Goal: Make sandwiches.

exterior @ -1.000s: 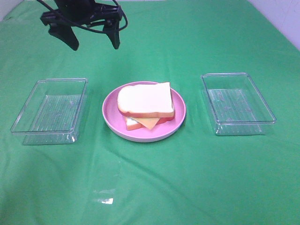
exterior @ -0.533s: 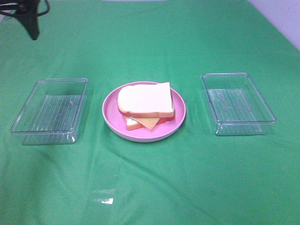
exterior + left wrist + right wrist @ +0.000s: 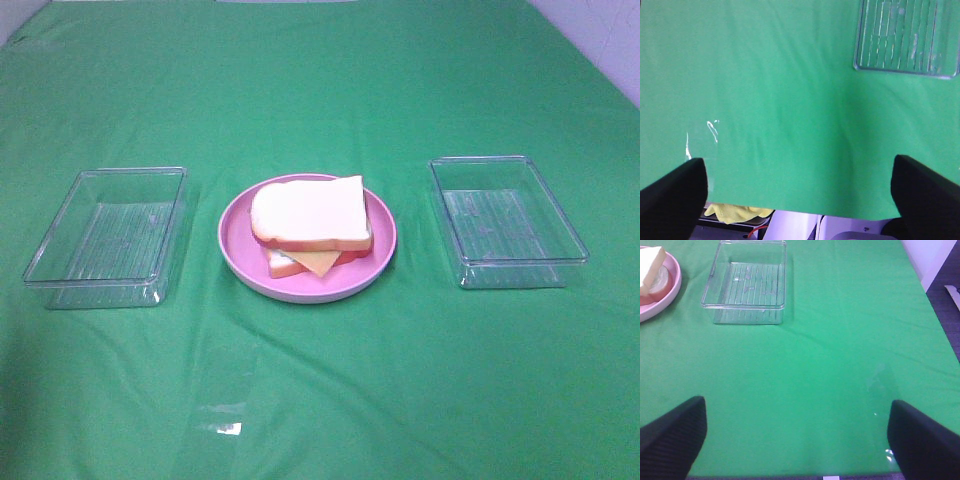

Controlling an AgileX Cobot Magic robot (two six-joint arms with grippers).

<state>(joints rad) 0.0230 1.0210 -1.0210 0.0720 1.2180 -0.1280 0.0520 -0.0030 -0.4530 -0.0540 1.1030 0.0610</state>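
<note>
One sandwich (image 3: 308, 212) lies on the round pink plate (image 3: 232, 250) at the table's middle: a white bread slice on top, a yellow cheese corner (image 3: 320, 263) and reddish filling poking out below. Neither arm shows in the high view. In the left wrist view my left gripper (image 3: 800, 172) stands open over bare green cloth, with nothing between its fingers. My right gripper (image 3: 796, 412) is open too, over bare cloth near the table's edge. The sandwich (image 3: 651, 262) shows far off from it at that view's edge.
A clear plastic tray (image 3: 108, 237) sits left of the plate and another (image 3: 505, 220) right of it, both with nothing in them. The left tray (image 3: 907, 37) and right tray (image 3: 747, 280) lie well beyond each gripper. A yellow cloth (image 3: 732, 212) shows past the table edge.
The left arm, seen at the back left of the high view a second ago, has drawn off to the left and out of that view. The sandwich and trays have not moved.
</note>
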